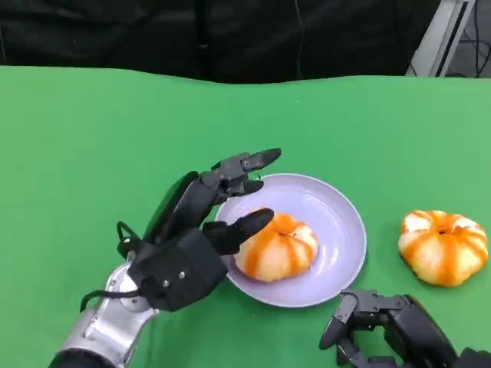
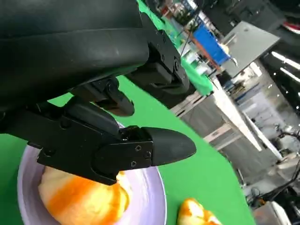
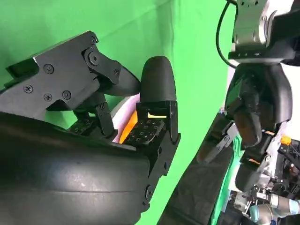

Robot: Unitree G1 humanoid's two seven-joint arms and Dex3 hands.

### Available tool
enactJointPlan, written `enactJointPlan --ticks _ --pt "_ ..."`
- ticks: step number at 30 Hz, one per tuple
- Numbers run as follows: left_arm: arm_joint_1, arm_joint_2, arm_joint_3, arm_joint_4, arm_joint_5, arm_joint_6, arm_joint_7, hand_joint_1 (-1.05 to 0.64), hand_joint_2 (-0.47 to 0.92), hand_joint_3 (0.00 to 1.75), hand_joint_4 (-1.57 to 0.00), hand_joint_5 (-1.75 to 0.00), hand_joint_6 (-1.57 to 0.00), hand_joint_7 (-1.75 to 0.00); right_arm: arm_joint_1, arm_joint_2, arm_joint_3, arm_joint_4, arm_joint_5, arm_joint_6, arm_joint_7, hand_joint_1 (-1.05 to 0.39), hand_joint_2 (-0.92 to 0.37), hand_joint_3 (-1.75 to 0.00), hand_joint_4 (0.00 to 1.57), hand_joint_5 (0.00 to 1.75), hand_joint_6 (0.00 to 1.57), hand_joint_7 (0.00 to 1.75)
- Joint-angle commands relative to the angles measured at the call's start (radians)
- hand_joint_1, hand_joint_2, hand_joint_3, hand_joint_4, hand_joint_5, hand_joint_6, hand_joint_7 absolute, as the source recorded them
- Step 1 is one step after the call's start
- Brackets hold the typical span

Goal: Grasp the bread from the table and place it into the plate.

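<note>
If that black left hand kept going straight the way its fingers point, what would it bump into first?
Probably nothing on the table: the left hand points roughly level over the plate's near rim, one fingertip seemingly above the bread already, though depth is unclear.

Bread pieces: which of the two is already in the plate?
The bread beside the left hand, lying in the purple plate. The other bread sits on the green table, right of the plate.

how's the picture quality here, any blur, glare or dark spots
Head view: evenly lit and sharp, the bread and plate crisp. Left wrist view: background behind the left robot hand blurred, streaked with bright lights. Right wrist view: right robot hand dark, sheen on its shell.
</note>
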Motion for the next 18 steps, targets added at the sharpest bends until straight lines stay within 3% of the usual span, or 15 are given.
enactJointPlan --ticks 1,4,7,18 --pt "0.030 -0.004 0.028 -0.027 -0.028 -0.032 0.020 -0.65 0.92 0.62 -0.90 -0.04 -0.60 -0.02 -0.004 -0.012 -0.005 0.006 0.009 -0.006 0.003 -0.13 -0.61 -0.99 0.81 1.49 0.86 1.17" --pt "0.203 0.000 0.078 -0.174 -0.164 -0.076 -0.026 -0.64 0.92 0.63 -0.92 -0.04 -0.59 -0.01 -0.003 -0.015 -0.006 0.013 0.015 -0.016 0.013 -0.15 -0.60 -0.99 0.81 1.50 0.85 1.17" --pt "0.272 0.013 0.097 -0.221 -0.213 -0.097 -0.064 -0.64 0.92 0.66 -0.93 -0.04 -0.58 -0.01 -0.005 -0.014 -0.007 0.017 0.015 -0.010 0.013 -0.15 -0.60 -0.99 0.82 1.51 0.85 1.18" --pt "0.301 0.006 0.121 -0.250 -0.230 -0.093 -0.107 -0.64 0.92 0.68 -0.95 -0.03 -0.58 0.00 -0.007 -0.013 -0.007 0.018 0.015 -0.006 0.012 -0.16 -0.61 -0.96 0.82 1.51 0.85 1.17"
